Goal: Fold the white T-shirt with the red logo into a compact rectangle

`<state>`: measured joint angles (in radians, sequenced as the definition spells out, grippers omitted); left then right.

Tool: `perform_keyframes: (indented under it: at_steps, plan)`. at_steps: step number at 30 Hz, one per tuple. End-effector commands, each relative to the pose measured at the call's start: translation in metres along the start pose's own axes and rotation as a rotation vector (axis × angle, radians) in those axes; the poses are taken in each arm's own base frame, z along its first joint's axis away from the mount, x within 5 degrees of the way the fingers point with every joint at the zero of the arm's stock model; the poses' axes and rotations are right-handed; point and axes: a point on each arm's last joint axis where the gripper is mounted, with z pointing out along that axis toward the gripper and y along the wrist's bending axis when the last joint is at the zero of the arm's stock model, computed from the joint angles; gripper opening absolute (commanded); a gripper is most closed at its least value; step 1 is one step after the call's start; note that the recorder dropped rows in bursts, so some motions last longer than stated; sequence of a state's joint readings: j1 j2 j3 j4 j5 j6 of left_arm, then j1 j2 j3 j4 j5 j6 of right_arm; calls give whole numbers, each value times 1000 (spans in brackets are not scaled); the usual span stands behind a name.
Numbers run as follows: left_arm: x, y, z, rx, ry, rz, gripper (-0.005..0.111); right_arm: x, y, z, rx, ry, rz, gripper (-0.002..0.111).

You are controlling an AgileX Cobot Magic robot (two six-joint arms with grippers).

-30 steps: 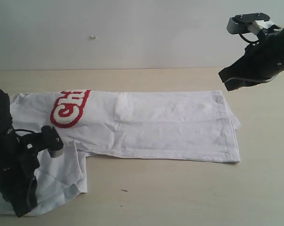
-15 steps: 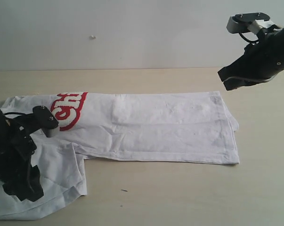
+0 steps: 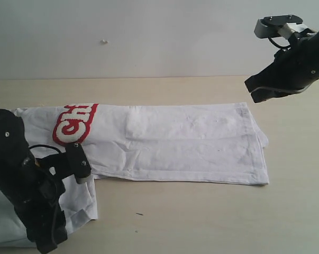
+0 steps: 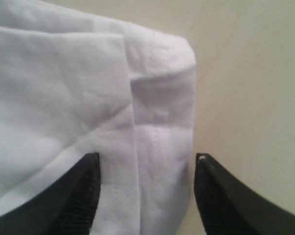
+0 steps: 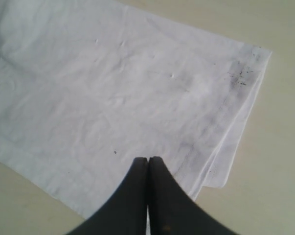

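Observation:
The white T-shirt (image 3: 175,140) lies as a long folded band across the table, and part of the red logo (image 3: 73,123) shows at its left end. One sleeve (image 3: 84,197) sticks out toward the near edge. My left arm (image 3: 21,190) hangs over that sleeve. The left gripper (image 4: 146,161) is open, its fingers either side of the sleeve's hemmed fabric (image 4: 162,107). My right gripper (image 3: 256,92) hovers high over the shirt's right end. In the right wrist view the right gripper (image 5: 148,159) is shut and empty above the hem (image 5: 225,112).
The light wooden table (image 3: 201,217) runs back to a pale wall (image 3: 148,37). A small dark speck (image 3: 139,214) lies on the near part of the table.
My left gripper has opened. The left arm swung away and back toward the near edge over the sleeve, and the shirt's logo end shifted slightly. The right arm has not moved.

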<state>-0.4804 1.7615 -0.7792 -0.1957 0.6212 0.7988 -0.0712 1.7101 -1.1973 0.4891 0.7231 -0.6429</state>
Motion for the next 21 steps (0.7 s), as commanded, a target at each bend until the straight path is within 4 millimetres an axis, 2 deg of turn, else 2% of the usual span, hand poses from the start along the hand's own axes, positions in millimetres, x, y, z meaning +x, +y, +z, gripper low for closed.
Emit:
perform_keyframes:
  at_steps: [1,6,12,18,19,21]
  plan:
    - [0,0,12,-1,19,15,56,-1,2,-4,-4,-10,-7,0]
    - [4,5,20,-32,68,-12,54,-1,3,-4,-12,-19,-13,0]
    - [10,0,22,18,144,-20,28,-2,3,-4,-10,-23,-13,0]
    - [16,-4,20,70,213,-8,21,-2,3,-4,-14,-25,-8,0]
    - [18,-5,20,86,236,14,17,-2,3,-4,-12,-27,-8,0]
    - [13,-3,11,115,259,62,0,-3,2,-4,-7,-34,-8,0]
